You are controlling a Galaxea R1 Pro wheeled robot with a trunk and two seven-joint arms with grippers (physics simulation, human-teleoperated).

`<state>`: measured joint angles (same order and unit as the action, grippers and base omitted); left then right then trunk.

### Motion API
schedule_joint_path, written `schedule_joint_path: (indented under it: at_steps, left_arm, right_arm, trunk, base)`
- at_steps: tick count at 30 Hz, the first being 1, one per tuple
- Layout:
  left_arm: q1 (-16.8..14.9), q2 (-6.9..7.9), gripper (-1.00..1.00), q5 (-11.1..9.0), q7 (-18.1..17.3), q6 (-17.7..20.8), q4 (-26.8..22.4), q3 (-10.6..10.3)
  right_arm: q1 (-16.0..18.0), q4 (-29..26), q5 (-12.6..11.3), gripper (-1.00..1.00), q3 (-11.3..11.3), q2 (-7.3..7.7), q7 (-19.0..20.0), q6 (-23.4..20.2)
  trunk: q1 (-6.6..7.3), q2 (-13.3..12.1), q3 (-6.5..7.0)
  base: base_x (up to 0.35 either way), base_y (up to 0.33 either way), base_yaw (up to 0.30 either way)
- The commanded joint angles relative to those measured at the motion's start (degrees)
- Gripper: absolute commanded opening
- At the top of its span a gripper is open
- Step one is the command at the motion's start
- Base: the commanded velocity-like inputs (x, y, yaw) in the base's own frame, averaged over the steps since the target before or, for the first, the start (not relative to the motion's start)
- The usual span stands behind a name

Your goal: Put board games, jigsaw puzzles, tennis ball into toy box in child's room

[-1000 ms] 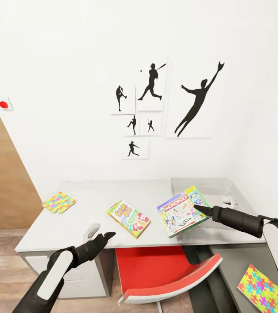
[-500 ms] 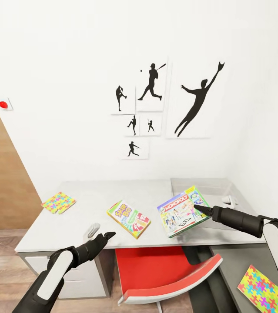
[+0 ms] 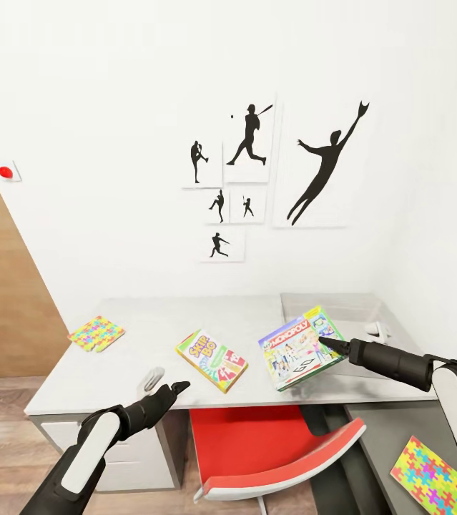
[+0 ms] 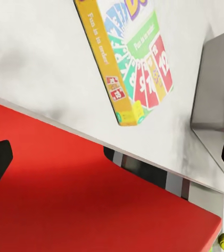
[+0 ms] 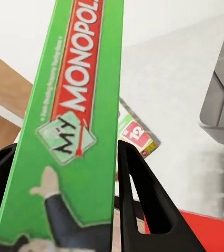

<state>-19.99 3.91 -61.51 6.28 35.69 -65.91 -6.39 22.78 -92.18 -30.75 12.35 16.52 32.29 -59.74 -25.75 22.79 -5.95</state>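
The flat green-edged "MONOPOLY" board game box (image 3: 300,348) is clamped edgewise between the right gripper's (image 3: 322,342) black fingers (image 5: 143,205). The left gripper (image 3: 180,387) is held spread and unladen, the yellow "SKIP BO" box (image 3: 211,360) lying just ahead of it on the light grey table (image 3: 114,357).

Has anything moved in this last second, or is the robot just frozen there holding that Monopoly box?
Nothing visibly changed. The right gripper stays shut on the MONOPOLY box, held tilted over the table beside the toy box. The left gripper still hovers open near the SKIP BO box.
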Motion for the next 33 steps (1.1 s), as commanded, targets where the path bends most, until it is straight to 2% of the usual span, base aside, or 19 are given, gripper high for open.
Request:
schedule_joint_path:
  at_steps: [1, 10, 19, 33]
  left_arm:
    - [0.0, 0.05, 1.00, -0.6, 0.6, 0.1, -0.1, -0.1]
    - [0.0, 0.05, 1.00, -0.6, 0.6, 0.0, -0.1, -0.1]
    - [0.0, 0.05, 1.00, -0.5, 0.6, 0.0, -0.1, -0.1]
    - [0.0, 0.05, 1.00, -0.6, 0.6, 0.0, -0.1, -0.1]
  right_arm:
    - [0.1, 0.0, 0.3, -1.00, 0.1, 0.00, 0.5, -0.3]
    - [0.1, 0.0, 0.3, -1.00, 0.1, -0.01, 0.5, -0.3]
    - [0.1, 0.0, 0.3, -1.00, 0.1, 0.00, 0.5, -0.2]
    - [0.1, 0.0, 0.3, -1.00, 0.1, 0.01, 0.5, -0.2]
  trunk:
    - [-0.04, 0.1, -0.13]
    - [-0.04, 0.1, -0.13]
    - [-0.04, 0.1, -0.13]
    - [-0.04, 0.1, -0.13]
  base:
    - [0.000, 0.000, 0.000]
    - [0.049, 0.088, 0.000]
    - [0.175, 0.141, 0.000]
    - [0.044, 0.025, 0.000]
